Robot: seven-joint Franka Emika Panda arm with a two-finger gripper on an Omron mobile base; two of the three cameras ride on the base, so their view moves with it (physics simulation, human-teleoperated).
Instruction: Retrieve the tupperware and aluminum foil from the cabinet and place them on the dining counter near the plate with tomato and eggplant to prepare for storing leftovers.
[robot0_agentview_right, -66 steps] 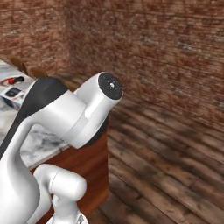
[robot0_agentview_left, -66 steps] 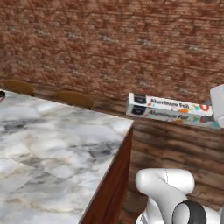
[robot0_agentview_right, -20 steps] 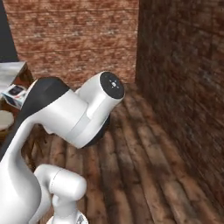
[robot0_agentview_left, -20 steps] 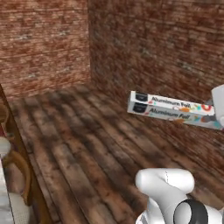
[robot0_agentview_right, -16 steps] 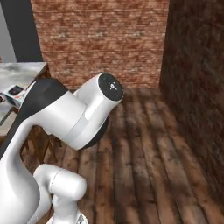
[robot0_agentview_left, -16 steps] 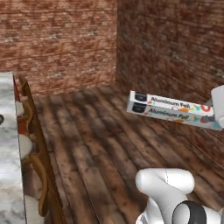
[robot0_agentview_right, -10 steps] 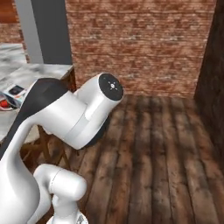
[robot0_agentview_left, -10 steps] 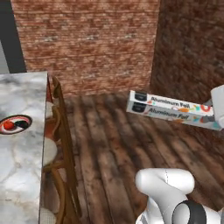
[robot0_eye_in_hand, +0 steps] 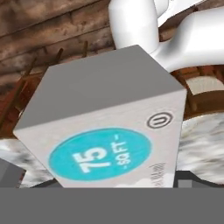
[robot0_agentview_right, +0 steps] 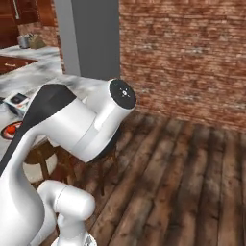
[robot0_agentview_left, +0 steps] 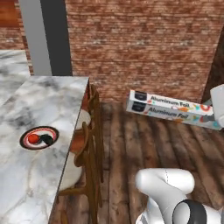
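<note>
The aluminum foil (robot0_agentview_left: 173, 108), a long white and pale-blue carton, hangs level above the wooden floor with my gripper (robot0_agentview_left: 214, 114) shut on its right end. In the hand view its long side (robot0_eye_in_hand: 105, 131), with a blue round label, sits between my fingertips (robot0_eye_in_hand: 189, 178). The plate (robot0_agentview_left: 39, 138), small with a reddish rim, carries a tomato and a dark eggplant on the dining counter (robot0_agentview_left: 26, 183) at the left. Its red rim (robot0_agentview_right: 9, 129) peeks out behind my arm. The end of the held carton shows beyond it.
Wooden stools (robot0_agentview_left: 89, 148) line the counter's edge between the counter and me. A grey pillar (robot0_agentview_left: 46, 37) and a brick wall (robot0_agentview_left: 144, 43) stand behind. Reddish-brown cabinets (robot0_agentview_right: 24, 14) and another marble counter are far at the back left.
The base has turned, so the whole scene swept sideways: the dining counter with the plate and stools came into view at the left. The carton stays held in the same spot relative to me.
</note>
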